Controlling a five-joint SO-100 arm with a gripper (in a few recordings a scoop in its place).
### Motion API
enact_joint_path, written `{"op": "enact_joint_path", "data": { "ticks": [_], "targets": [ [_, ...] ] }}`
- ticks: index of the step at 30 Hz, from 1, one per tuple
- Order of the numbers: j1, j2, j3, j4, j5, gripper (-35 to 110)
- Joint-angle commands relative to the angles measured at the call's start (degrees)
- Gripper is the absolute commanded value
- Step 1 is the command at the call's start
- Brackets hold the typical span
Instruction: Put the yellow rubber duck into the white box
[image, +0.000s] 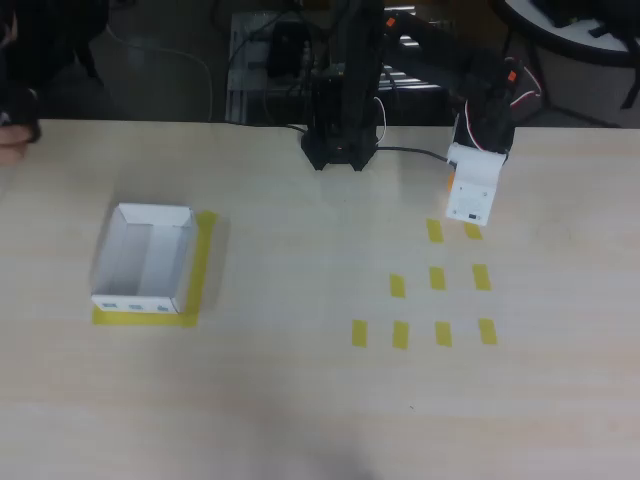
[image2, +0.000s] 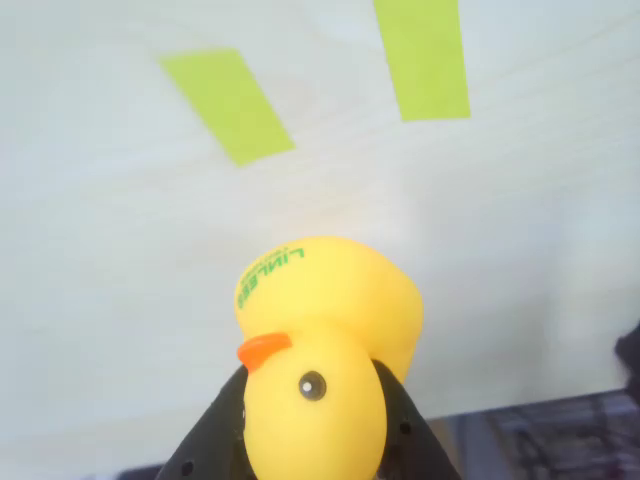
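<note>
gripper clenched on the yellow rubber duck, held off the table at the right in the overhead view; white box lay well apart to the left, open-topped, long axis running front to back.

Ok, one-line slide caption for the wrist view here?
Gripper shut on the yellow rubber duck, held above the table near two yellow tape strips.

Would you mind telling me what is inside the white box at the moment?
Inside the white box only its bare white floor and walls show. The yellow rubber duck is held between the black fingers elsewhere. The near wall hides a strip of floor.
</note>
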Motion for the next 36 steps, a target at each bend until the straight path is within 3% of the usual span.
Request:
{"op": "enact_joint_path", "data": {
  "ticks": [1,7,23,36],
  "targets": [
    [5.36,12.48,-11.07,4.75,-0.09,0],
    [17.49,24.79,-14.85,7.56,-2.29,0],
    [67.06,53.53,-10.72,2.55,-6.42,0],
    [106.44,79.10,22.24,-23.20,-3.52,0]
  ]
}}
